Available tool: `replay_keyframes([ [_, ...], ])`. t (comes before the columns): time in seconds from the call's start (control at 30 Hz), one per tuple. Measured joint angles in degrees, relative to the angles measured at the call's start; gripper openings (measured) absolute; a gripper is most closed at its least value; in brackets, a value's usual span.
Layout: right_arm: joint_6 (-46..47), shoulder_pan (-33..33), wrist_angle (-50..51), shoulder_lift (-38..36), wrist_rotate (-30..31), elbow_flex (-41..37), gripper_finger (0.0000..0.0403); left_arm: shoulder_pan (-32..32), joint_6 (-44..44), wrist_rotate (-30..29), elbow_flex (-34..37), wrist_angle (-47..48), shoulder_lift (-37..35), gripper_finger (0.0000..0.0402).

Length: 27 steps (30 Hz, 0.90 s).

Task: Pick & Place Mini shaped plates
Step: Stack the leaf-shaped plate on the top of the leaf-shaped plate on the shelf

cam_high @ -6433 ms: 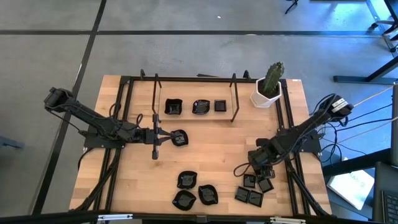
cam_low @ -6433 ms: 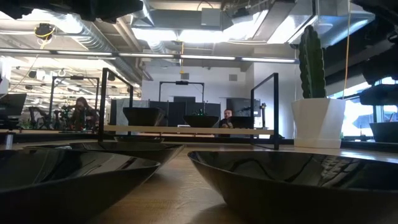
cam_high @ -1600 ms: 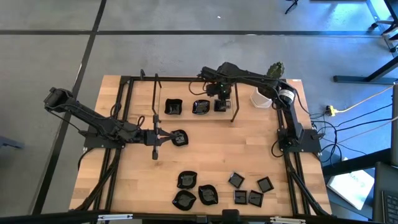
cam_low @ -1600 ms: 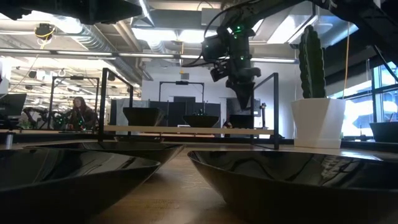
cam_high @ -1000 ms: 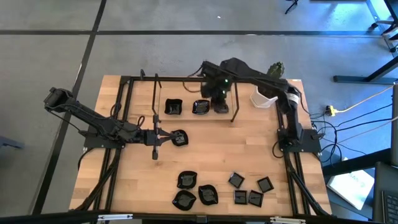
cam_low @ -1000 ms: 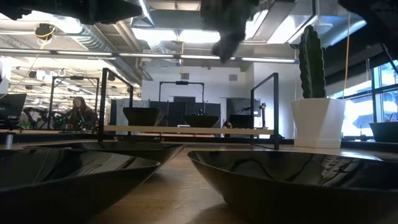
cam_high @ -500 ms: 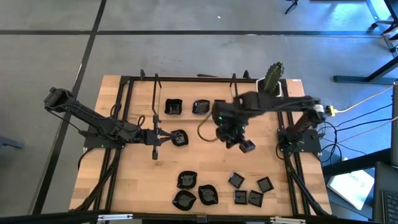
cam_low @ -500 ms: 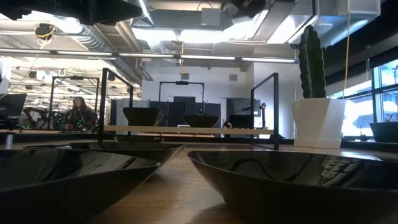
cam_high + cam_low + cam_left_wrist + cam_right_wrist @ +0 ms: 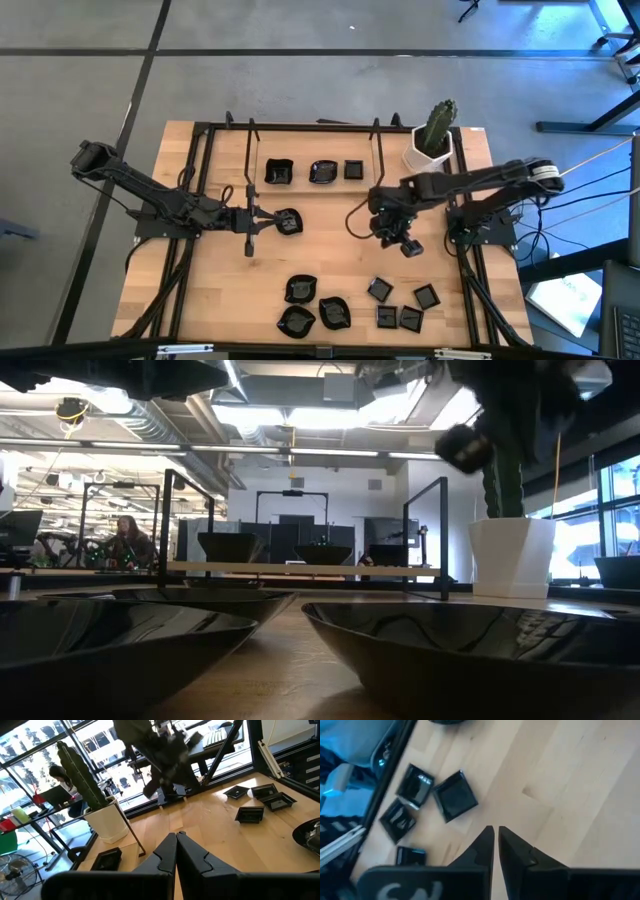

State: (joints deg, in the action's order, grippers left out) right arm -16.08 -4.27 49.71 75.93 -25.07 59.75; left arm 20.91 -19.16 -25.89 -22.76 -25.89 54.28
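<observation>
— Claws, where?
— Right claw (image 9: 409,246), fingers nearly together and empty, hangs over the counter (image 9: 330,255), above four square plates (image 9: 402,304) at the front right. Left claw (image 9: 250,243), pressed together, sits just beside one rounded plate (image 9: 288,221).
— Counts?
— Three plates on the rack (image 9: 312,171), four rounded ones (image 9: 313,305) in front. No writing legible.

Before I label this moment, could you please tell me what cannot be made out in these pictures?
- Low view: the right tool is motion-blurred; two near glossy black dishes fill the foreground, hiding the tabletop.
- Right wrist view: one square black dish is partly hidden by the tool.
</observation>
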Motion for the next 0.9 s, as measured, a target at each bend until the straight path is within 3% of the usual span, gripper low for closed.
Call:
replay_keyframes([
  [0.2,2.82,-1.68,-19.20,-2.18,0.44,-13.15,0.0028,0.00,0.00,0.02,0.00,0.00,0.00,0.0004],
  [0.3,5.88,-2.19,-26.59,-1.98,6.82,-16.43,0.0028,0.00,0.00,0.01,0.00,-0.01,0.00,0.0004],
  [0.4,8.74,-2.20,-27.40,-1.89,13.29,-16.85,0.0028,0.00,0.00,0.02,0.00,-0.03,0.00,0.0004],
  [0.63,11.33,-2.21,-34.98,-1.45,20.64,-16.79,0.0028,0.00,-0.02,0.00,0.00,-0.03,0.00,0.0004],
  [0.9,12.80,-2.26,-35.13,-0.59,21.50,-11.69,0.0028,0.00,-0.02,0.02,0.00,-0.03,0.00,0.0004],
])
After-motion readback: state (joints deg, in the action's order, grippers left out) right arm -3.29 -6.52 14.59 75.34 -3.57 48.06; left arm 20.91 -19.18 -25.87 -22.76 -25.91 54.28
